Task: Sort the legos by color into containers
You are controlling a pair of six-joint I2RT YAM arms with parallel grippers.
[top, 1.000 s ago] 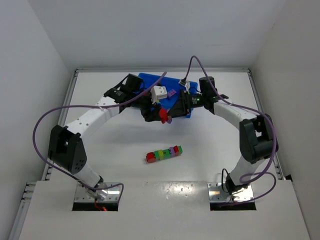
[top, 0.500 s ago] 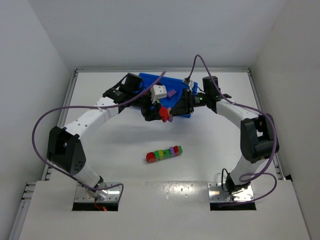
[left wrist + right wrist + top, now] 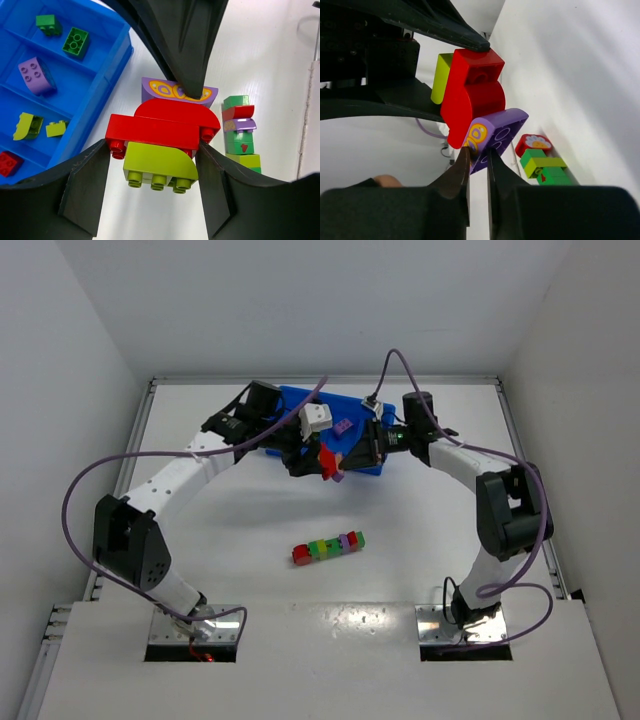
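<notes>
Left end effector (image 3: 154,150) clamps the red brick (image 3: 165,122); right end effector (image 3: 477,152) pinches adjoining purple brick (image 3: 502,130).

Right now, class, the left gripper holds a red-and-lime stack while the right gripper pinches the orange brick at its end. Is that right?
No: the right gripper pinches a purple brick, not an orange one, as the right wrist view shows. The left gripper does hold the red-and-lime stack.
</notes>
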